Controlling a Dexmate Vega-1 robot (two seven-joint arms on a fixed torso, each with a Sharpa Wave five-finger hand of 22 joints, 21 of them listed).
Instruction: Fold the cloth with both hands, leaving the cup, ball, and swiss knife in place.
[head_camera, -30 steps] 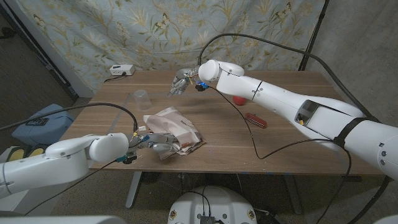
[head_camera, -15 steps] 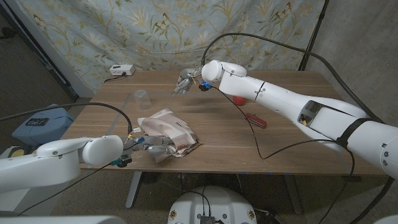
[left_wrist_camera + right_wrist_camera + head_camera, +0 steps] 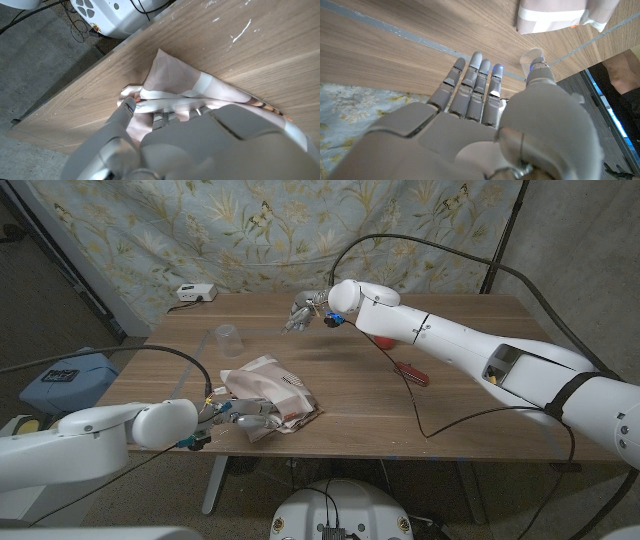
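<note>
The brown wooden table (image 3: 470,395) carries a crumpled white-and-pink patterned cloth (image 3: 272,393) near its front edge. The left hand (image 3: 245,413) touches the cloth's near side. The right hand (image 3: 298,314) hovers over the far side, fingers straight, holding nothing. A clear plastic cup (image 3: 229,340) stands behind the cloth; a red swiss knife (image 3: 412,373) lies to the right.

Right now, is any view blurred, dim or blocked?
Head view: sharp, evenly lit, room edges dark. Left wrist view: the left hand looms soft-focus over the cloth. Right wrist view: the right hand blocks much, sharp.
</note>
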